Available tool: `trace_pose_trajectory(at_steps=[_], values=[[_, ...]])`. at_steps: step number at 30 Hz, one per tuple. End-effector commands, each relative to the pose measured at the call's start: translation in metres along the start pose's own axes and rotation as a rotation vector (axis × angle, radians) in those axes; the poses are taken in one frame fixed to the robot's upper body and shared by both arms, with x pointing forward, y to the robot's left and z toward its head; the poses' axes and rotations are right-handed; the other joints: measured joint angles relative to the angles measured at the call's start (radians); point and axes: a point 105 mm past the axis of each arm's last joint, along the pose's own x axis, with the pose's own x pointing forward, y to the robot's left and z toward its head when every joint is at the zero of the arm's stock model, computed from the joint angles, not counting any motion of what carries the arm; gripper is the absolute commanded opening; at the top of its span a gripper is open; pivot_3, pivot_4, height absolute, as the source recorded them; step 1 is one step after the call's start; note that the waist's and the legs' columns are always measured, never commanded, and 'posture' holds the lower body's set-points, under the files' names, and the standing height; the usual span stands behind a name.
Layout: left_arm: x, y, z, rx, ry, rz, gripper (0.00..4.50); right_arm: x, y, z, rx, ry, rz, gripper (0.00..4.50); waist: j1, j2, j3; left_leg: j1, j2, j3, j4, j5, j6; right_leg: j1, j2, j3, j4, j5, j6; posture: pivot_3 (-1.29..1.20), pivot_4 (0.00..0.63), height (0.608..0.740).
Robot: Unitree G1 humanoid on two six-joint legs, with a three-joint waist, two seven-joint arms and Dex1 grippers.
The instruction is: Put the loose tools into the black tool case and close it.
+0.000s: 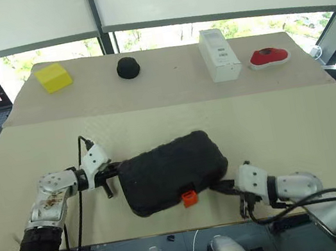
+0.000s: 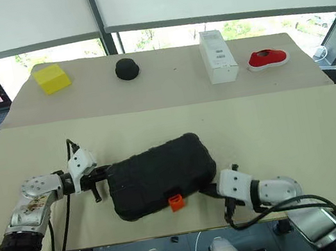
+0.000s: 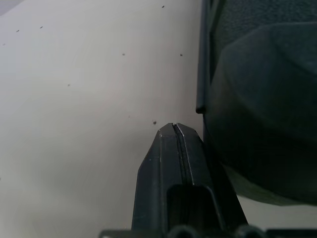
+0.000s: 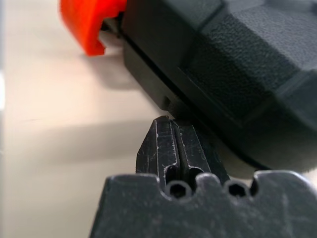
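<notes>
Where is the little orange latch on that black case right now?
The orange latch sits on the black tool case's near edge, facing the robot, between the left gripper and right gripper at the case's ends.

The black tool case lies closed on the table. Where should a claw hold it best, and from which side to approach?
Probably not with one claw: the black tool case is wide and its shell rounded. Better to press both short ends, left claw from the robot's left, right claw from its right, both shut as they are now. Avoid the orange latch on the near edge.
</notes>
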Motion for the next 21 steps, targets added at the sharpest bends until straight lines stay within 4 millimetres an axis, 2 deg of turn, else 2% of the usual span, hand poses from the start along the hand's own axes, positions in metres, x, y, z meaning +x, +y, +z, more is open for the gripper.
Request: trace_pose_trajectory(at_steps=[1, 8, 9, 11, 13, 16, 21], values=[[-0.006, -0.005, 0.012, -0.017, -0.063, 0.018, 0.05, 0.007, -0.029, 0.010, -0.037, -0.052, -0.080, 0.00, 0.001, 0.000, 0.000, 0.000, 0.000, 0.000, 0.000, 0.000, 0.000, 0.000, 0.000, 0.000, 0.000, 0.000, 0.000, 0.00, 0.150, 0.740], [-0.022, -0.010, 0.020, -0.133, -0.173, 0.086, 0.05, 0.014, -0.060, 0.005, -0.053, -0.059, -0.124, 0.00, 0.002, 0.000, 0.000, -0.001, 0.000, 0.000, 0.000, 0.000, 0.000, 0.000, -0.001, 0.000, 0.000, 0.000, 0.000, 0.00, 0.150, 0.740], [-0.028, -0.002, 0.023, -0.156, -0.195, 0.124, 0.05, 0.012, -0.063, 0.005, -0.055, -0.060, -0.126, 0.00, 0.003, 0.000, 0.000, -0.002, 0.000, 0.000, 0.000, 0.000, 0.000, -0.001, -0.001, 0.000, 0.000, 0.000, 0.000, 0.00, 0.150, 0.740], [-0.044, 0.027, 0.031, -0.206, -0.255, 0.264, 0.05, 0.004, -0.067, 0.006, -0.031, -0.066, -0.137, 0.00, 0.005, 0.000, 0.000, -0.002, 0.000, -0.001, 0.000, 0.000, 0.000, -0.001, -0.001, -0.001, 0.000, 0.000, 0.000, 0.00, 0.150, 0.740], [-0.053, 0.035, 0.042, -0.183, -0.265, 0.262, 0.05, -0.008, -0.059, 0.005, 0.015, -0.064, -0.101, 0.00, 0.008, 0.000, 0.001, -0.002, 0.000, -0.003, 0.002, 0.000, 0.000, -0.001, -0.001, -0.002, 0.001, 0.000, 0.000, 0.00, 0.150, 0.740], [-0.051, 0.028, 0.061, -0.137, -0.274, 0.148, 0.05, -0.018, -0.036, 0.008, 0.080, -0.060, -0.009, 0.00, 0.010, 0.000, 0.000, -0.003, -0.001, -0.004, 0.002, -0.001, 0.000, 0.001, -0.001, -0.003, 0.000, 0.000, 0.001, 0.00, 0.150, 0.740], [-0.022, 0.011, 0.091, -0.066, -0.296, -0.015, 0.05, -0.018, -0.001, 0.014, 0.161, -0.076, 0.099, 0.00, 0.010, 0.000, 0.000, -0.003, -0.001, -0.003, 0.003, -0.001, 0.001, 0.001, -0.002, -0.003, 0.000, 0.000, 0.001, 0.00, 0.150, 0.740]])
